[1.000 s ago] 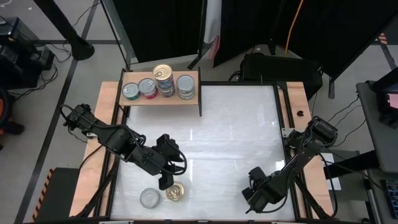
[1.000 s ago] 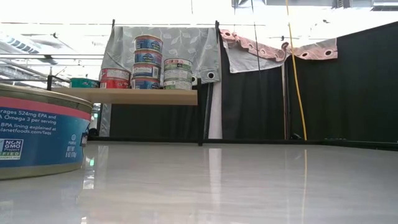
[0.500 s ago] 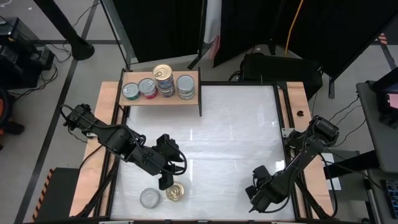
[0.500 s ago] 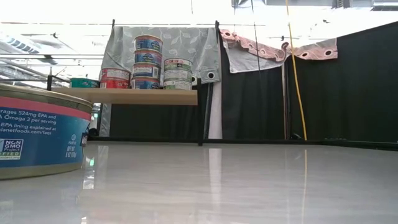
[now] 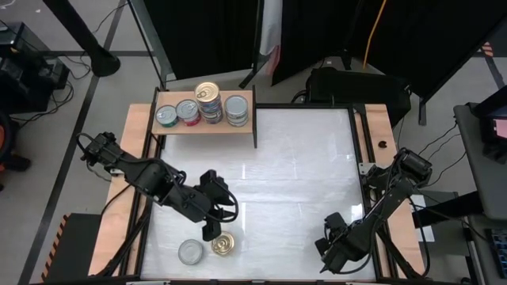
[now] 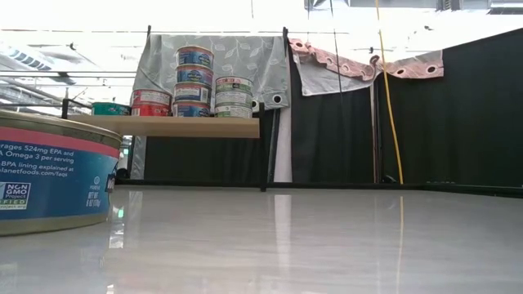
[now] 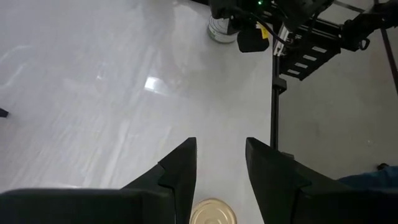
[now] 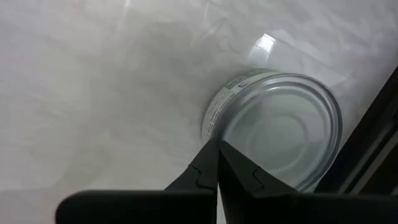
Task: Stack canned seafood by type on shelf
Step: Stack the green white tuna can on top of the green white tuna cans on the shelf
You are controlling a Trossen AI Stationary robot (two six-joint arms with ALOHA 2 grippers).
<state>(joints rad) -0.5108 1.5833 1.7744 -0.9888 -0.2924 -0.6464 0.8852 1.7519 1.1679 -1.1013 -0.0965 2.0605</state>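
Hovering high over the near part of the desk [image 5: 301, 174], the left hand [image 5: 212, 232] has not moved in the last second; its fingers [image 7: 180, 168] stand partly apart with nothing between them, poised above a gold-lidded tin [image 5: 224, 245]. A silver-lidded tin [image 5: 191, 252] sits touching or just beside that one, nearer the desk's left edge.

The change is on the other side. The right hand [image 5: 329, 257] has drifted along the near edge toward the right corner, its fingers [image 8: 214, 168] pressed fully together and empty. Its wrist view shows a third tin [image 8: 280, 127] directly ahead of the fingertips, close to the dark frame of the desk; the arm hides it from above.

The shelf [image 5: 245, 126] at the far left already carries four groups of tins [image 5: 200, 108], some stacked several high. So three tins look left to place. The right hand's shift probably means it is lining up on the corner tin, but it would have to open first; the left hand looks ready to drop onto the gold one.
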